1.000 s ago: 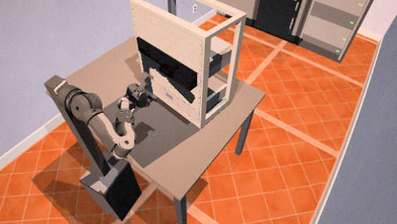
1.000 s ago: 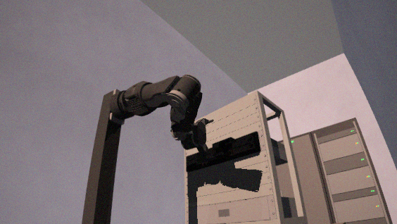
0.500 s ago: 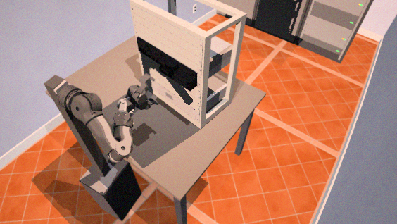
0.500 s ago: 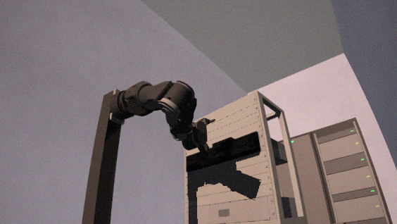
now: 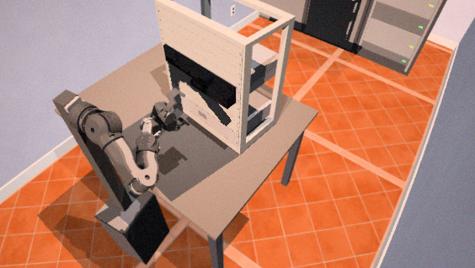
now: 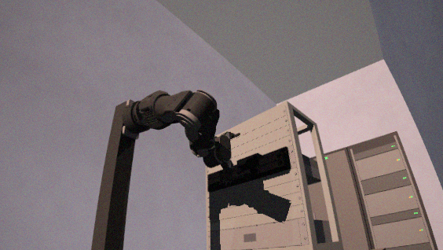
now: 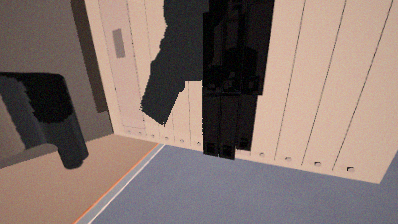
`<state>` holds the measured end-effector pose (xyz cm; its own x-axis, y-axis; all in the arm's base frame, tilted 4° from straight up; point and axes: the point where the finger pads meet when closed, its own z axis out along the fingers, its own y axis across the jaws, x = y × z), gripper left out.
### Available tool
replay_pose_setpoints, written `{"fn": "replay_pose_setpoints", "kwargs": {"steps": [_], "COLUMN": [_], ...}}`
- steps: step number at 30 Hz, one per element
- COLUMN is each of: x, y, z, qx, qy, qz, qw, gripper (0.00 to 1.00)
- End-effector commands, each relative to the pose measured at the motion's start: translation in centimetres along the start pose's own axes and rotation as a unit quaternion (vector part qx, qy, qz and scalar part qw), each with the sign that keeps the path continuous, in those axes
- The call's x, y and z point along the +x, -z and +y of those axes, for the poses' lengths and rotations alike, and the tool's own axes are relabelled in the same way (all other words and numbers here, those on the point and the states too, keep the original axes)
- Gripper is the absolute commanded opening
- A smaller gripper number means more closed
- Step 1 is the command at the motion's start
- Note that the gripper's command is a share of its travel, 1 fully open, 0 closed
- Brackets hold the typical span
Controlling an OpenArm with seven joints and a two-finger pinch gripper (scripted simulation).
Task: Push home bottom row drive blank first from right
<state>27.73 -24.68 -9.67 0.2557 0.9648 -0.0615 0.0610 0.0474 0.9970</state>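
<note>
One storage chassis (image 5: 202, 82), dark, mounted across the front of a pale rack (image 5: 244, 105) on a table (image 5: 236, 185). Individual drive blanks cannot be told apart; the target is judged to lie at the chassis's lower right corner as faced. Handling, as judged: rigid, short sliding travel, latch at the end; the rack could shift if shoved hard. No grasp is called for; a straight fingertip push at the blank's face centre is advised. Gripper (image 5: 174, 110) is spread wide, empty, near the rack front, apart from the chassis.
</note>
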Motion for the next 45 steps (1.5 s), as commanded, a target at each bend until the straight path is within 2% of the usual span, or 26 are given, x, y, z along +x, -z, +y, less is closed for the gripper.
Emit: {"fn": "replay_pose_setpoints", "kwargs": {"steps": [1, 19, 28, 45], "x": [0.0, -0.1, -2.9, -2.8], "y": [0.0, 0.0, -1.9, -1.9], "z": [0.1, 0.2, 3.4, 3.5], "qx": [-0.001, 0.0, 0.002, 0.001], "qy": [-0.001, -0.001, -0.002, -0.001], "qz": [-0.001, -0.001, -0.002, 0.0], "qw": [1.0, 1.0, 1.0, 1.0], "gripper": [1.0, 1.0, 1.0, 1.0]}}
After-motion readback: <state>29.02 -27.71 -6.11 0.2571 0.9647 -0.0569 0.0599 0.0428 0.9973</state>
